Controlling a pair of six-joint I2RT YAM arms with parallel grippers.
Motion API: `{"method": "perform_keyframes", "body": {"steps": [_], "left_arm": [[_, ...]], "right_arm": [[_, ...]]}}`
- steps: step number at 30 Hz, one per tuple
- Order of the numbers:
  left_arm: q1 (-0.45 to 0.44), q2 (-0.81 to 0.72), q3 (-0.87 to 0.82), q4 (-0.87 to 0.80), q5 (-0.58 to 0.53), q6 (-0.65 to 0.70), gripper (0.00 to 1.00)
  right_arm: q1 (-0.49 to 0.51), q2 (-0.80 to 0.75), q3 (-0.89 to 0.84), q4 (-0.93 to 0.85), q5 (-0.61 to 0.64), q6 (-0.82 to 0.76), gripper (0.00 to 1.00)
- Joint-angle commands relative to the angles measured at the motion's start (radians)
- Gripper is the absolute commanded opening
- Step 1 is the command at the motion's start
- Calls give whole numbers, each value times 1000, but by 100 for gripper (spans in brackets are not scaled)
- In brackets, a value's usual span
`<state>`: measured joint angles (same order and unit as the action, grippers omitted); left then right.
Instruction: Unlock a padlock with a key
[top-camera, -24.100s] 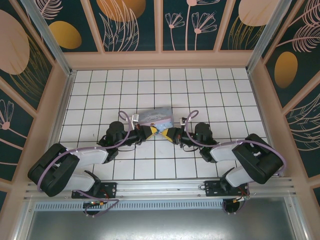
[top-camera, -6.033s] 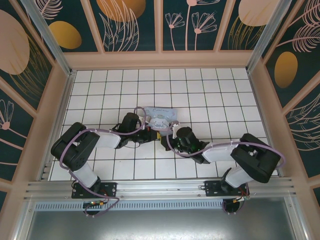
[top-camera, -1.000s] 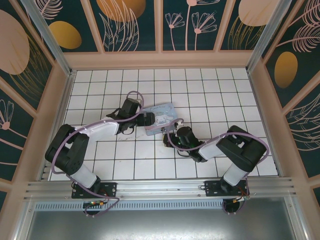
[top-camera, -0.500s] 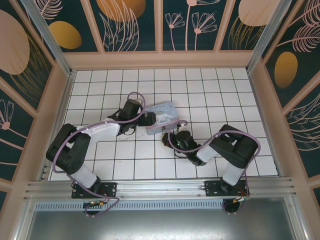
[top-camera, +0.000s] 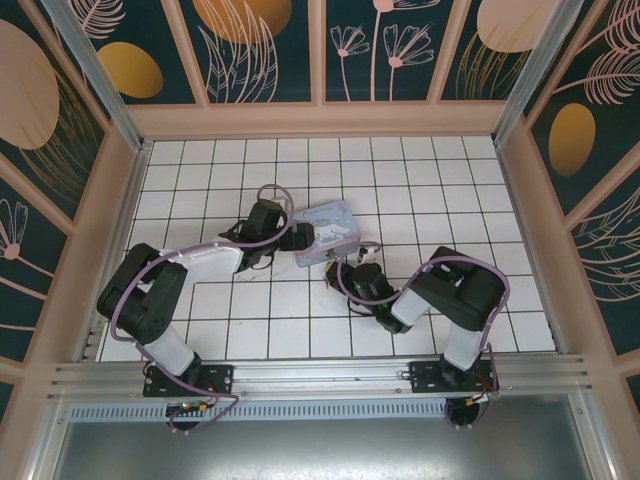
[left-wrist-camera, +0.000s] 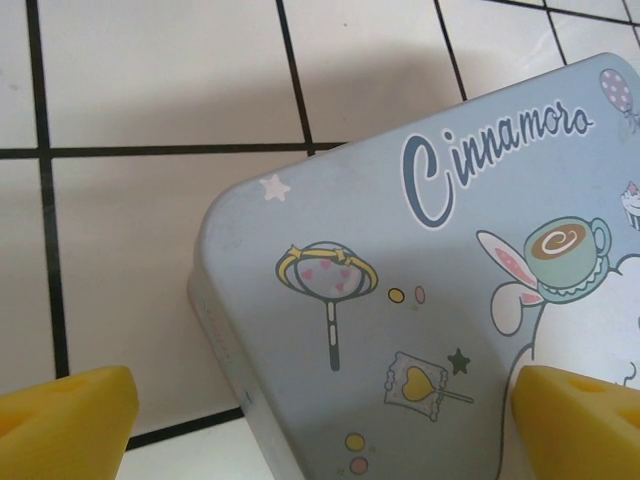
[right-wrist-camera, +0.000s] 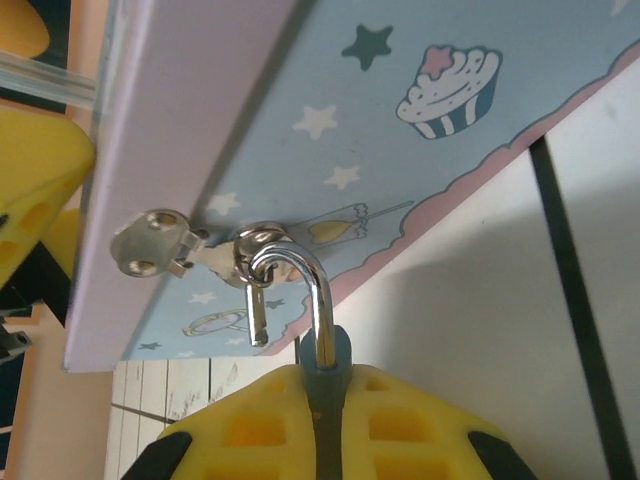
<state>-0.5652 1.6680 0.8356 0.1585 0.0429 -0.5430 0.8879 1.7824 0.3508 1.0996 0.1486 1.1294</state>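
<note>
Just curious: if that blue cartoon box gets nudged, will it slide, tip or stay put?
Probably slide: the box looks like a smooth tin, low and wide on glossy tiles, so likely light and hard to tip. It may also drag along, since the padlock held by the right end effector hooks through its clasp.

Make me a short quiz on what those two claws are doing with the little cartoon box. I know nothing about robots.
1. True or false: the left claw is clamped shut on the blue box.
2. What does the right claw grip? A) the padlock B) the box's lid C) nothing
3. Fill in: the padlock's silvery shackle, one end free, hangs through the box's metal ____.

Key:
1. False. Its yellow fingers stand wide apart at the box's corner.
2. A
3. loop
</note>
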Motion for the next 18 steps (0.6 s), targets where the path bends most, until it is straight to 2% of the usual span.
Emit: {"method": "perform_keyframes", "body": {"steps": [1,11,14,18], "left_arm": [[3,85,-57,-177,-76,30,93],[3,120,-49,-175,-63,31,88],[2,131,-44,-174,-57,31,87],[3,146,-33,-177,-48,33,84]], "right_arm": [[-40,-49,-11,-5,11,-35,0],[-163,-71,4,-46,-59,-118,0],[-225,-66,6,-62,-129,-166,0],[-308,-66,52,-155,-298,-254,0]]}}
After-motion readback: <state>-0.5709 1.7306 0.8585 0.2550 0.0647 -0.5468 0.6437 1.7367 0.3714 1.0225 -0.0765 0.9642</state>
